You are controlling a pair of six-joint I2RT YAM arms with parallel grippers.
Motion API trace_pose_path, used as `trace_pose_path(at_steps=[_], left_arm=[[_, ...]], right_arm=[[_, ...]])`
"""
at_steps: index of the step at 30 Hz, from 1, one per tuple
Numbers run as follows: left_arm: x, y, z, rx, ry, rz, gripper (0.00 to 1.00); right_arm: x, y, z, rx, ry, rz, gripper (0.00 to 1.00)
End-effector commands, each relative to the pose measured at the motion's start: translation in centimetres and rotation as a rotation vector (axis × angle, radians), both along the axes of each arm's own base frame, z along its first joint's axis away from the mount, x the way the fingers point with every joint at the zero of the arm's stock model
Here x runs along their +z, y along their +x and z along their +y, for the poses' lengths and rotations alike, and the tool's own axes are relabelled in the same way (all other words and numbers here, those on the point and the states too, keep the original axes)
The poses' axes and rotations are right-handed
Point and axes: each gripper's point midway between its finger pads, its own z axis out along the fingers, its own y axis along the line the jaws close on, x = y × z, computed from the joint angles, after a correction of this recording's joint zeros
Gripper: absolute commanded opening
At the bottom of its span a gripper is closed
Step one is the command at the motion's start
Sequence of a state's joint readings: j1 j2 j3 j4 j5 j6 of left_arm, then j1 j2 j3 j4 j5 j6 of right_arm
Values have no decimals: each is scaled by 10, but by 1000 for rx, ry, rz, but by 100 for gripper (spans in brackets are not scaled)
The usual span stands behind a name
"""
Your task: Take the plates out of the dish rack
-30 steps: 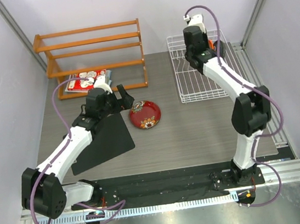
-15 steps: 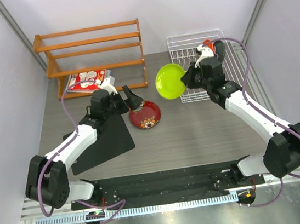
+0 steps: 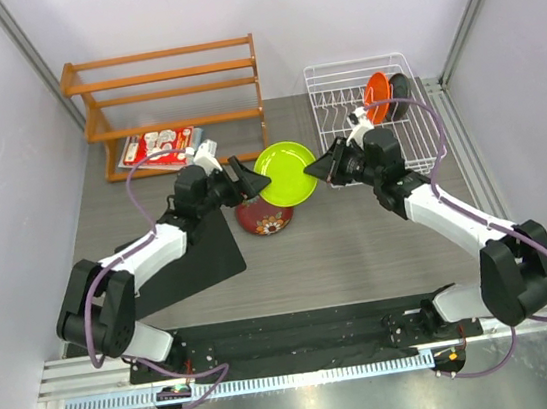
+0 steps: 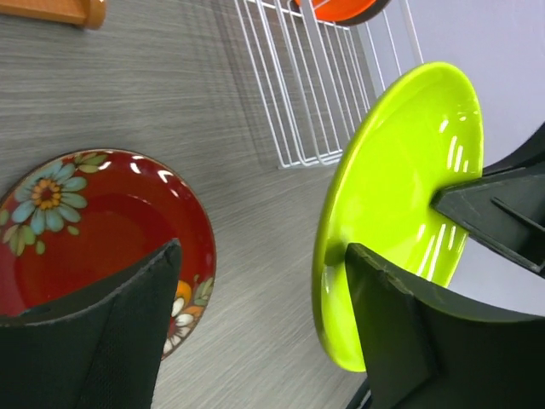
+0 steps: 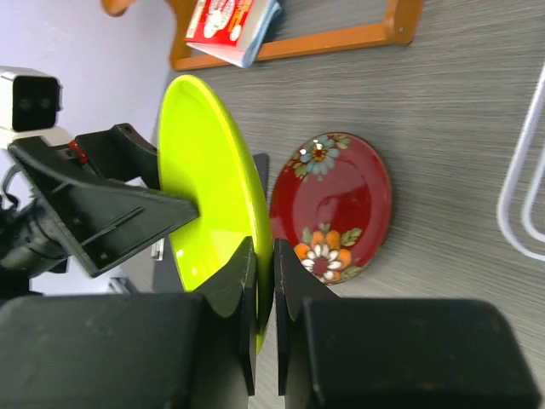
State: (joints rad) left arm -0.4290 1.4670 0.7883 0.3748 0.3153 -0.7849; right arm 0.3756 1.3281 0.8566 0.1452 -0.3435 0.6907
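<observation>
My right gripper [image 3: 327, 168] is shut on the rim of the lime green plate [image 3: 286, 173] and holds it tilted above the table; the right wrist view shows both fingers [image 5: 265, 281] pinching the plate [image 5: 204, 187]. My left gripper [image 3: 250, 177] is open, its fingers [image 4: 111, 341] astride the opposite rim of the green plate [image 4: 400, 187]. The dark red patterned plate [image 3: 268, 223] lies flat on the table below, also in both wrist views [image 4: 85, 221] [image 5: 336, 204]. The orange plate [image 3: 375, 95] and dark teal plate [image 3: 399, 95] stand in the white dish rack [image 3: 347, 149].
An orange wooden shelf [image 3: 167, 87] stands at the back left with a red-and-white booklet [image 3: 157, 147] under it. A black mat [image 3: 185, 261] lies under the left arm. Grey walls close in both sides.
My right arm lifted the green plate out of the rack and carried it left to the table's middle. My left gripper moved right and now straddles the plate's rim.
</observation>
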Motion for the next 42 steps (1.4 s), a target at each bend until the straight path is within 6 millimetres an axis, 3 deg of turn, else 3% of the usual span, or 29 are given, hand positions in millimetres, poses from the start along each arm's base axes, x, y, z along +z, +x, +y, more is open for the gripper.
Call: trace_pose_path(at_steps=[1,4,5,7,8,9,11,13,17,19,21,25,28,42], left_arm=[[13,0,-13,-36,-66,-45,69],[13,0,-13,-24,-75,-42,44],[13,0,-13,-24,-74,-42,30],[14,0,-12,-17,-70,-46,17],[13,-1,-11,-20,-64,-42,2],[13,-1,-11,-16,-62,-42,0],[12,-1,-9,-10,-59,-43,0],[12,-3,-6,3,-51,-46,0],[12,-1,8,62,15,-57,0],[4,2,22,122,88,-45,0],[6,5,34,176,133,-60,0],[-8,7,50,228,227,-32,0],[-21,10,55,252,265,-12,0],[-81,25,43,228,298,85,0]], right_arm=[[46,-7,20,77,171,-100,1],[42,-9,24,103,186,-86,1],[39,-10,24,104,184,-81,1],[36,-10,25,106,183,-73,1],[34,-10,26,112,182,-67,1],[33,-12,28,131,185,-61,1],[30,-11,30,137,189,-49,11],[27,-9,29,123,185,-39,34],[20,-4,24,94,139,-27,66],[9,0,12,35,53,-12,76],[12,4,3,0,-7,-46,83],[21,4,-19,-84,-98,-78,86],[29,3,-24,-101,-122,-102,86],[16,10,-24,-92,-162,-87,86]])
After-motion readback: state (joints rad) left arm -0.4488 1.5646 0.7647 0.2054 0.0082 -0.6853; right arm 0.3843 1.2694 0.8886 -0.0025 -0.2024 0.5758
